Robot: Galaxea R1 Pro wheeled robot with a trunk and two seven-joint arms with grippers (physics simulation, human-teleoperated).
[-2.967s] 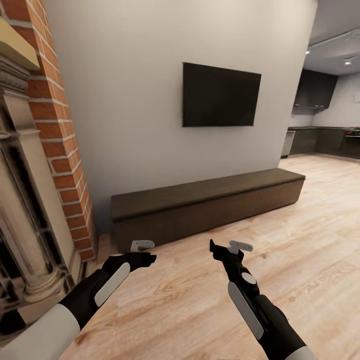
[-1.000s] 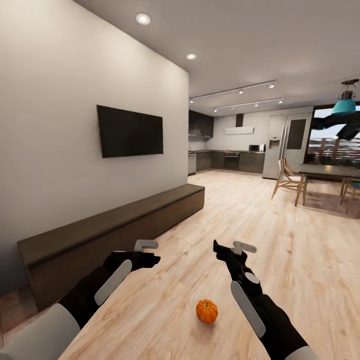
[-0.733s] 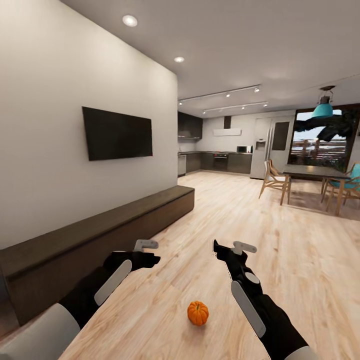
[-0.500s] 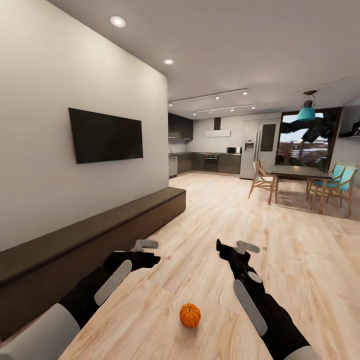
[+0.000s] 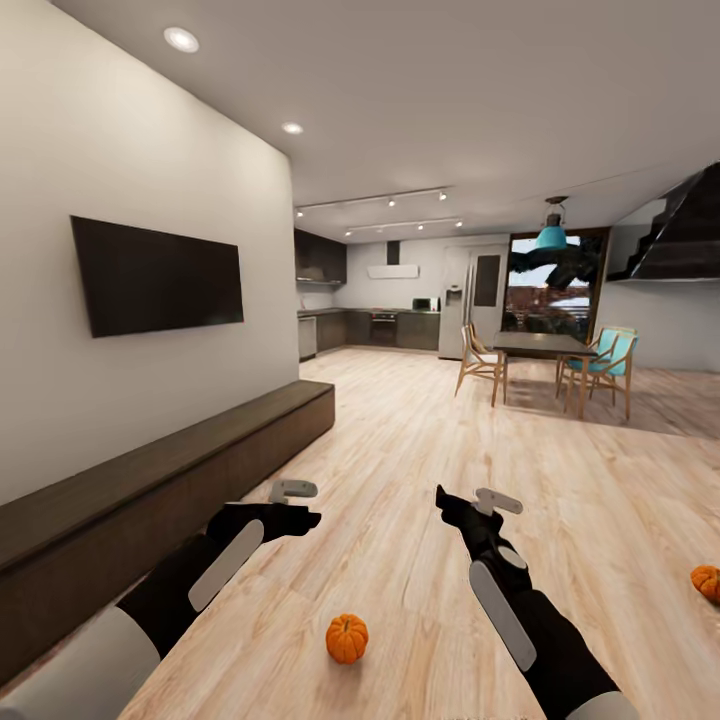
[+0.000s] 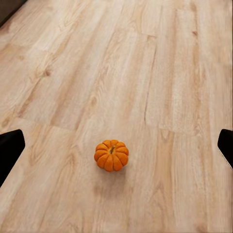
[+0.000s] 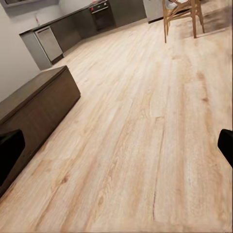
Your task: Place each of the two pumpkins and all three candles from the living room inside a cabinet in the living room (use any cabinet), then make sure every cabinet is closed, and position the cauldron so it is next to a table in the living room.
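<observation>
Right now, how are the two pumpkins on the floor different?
The near pumpkin shows whole, between the arms, close in front of the robot; the far pumpkin sits off to the right, cut by the picture's edge. The near one looks bigger, being closer. Both are orange, ribbed and rest on the wooden floor.

We see a bright orange, ribbed pumpkin (image 5: 347, 638) on the pale honey wood-grain floor (image 5: 420, 470), and a second orange pumpkin (image 5: 706, 582) at the right edge. The long cabinet (image 5: 150, 490) is dark brown with faint grain. The wall (image 5: 150, 180) is off-white, the television (image 5: 157, 275) black. Our arms are black with white panels; the far chairs (image 5: 610, 360) are teal and tan.
</observation>
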